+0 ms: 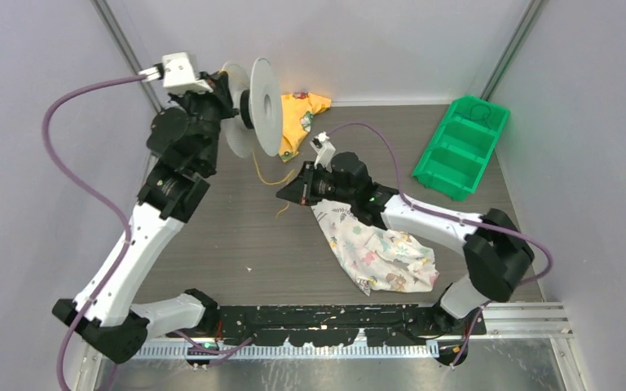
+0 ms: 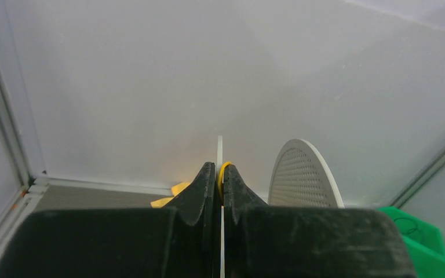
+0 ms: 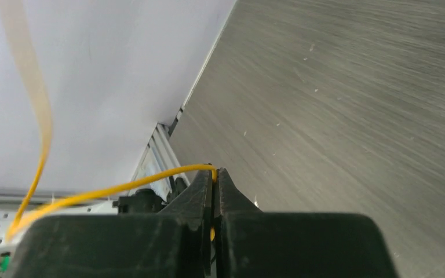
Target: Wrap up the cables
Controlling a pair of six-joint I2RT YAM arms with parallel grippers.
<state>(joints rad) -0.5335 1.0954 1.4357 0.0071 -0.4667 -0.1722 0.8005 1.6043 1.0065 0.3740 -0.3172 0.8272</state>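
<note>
My left gripper [image 1: 227, 91] is raised at the back left and is shut on one rim of a white spool [image 1: 262, 106]. In the left wrist view the jaws [image 2: 220, 174] pinch the thin white rim [image 2: 219, 149] with a bit of yellow cable [image 2: 225, 169] beside it, and the spool's other, perforated disc [image 2: 305, 178] stands to the right. The thin yellow cable [image 1: 262, 169] hangs from the spool down to my right gripper [image 1: 282, 194], which is shut on it well above the table. In the right wrist view the cable [image 3: 121, 188] arcs left from the closed jaws [image 3: 215, 174]. A short end [image 1: 282, 210] dangles below.
A yellow patterned cloth [image 1: 303, 112] lies behind the spool at the back wall. A white floral cloth [image 1: 379, 248] lies under my right arm. A green divided bin [image 1: 460, 147] stands at the back right. Walls close in on the left, back and right.
</note>
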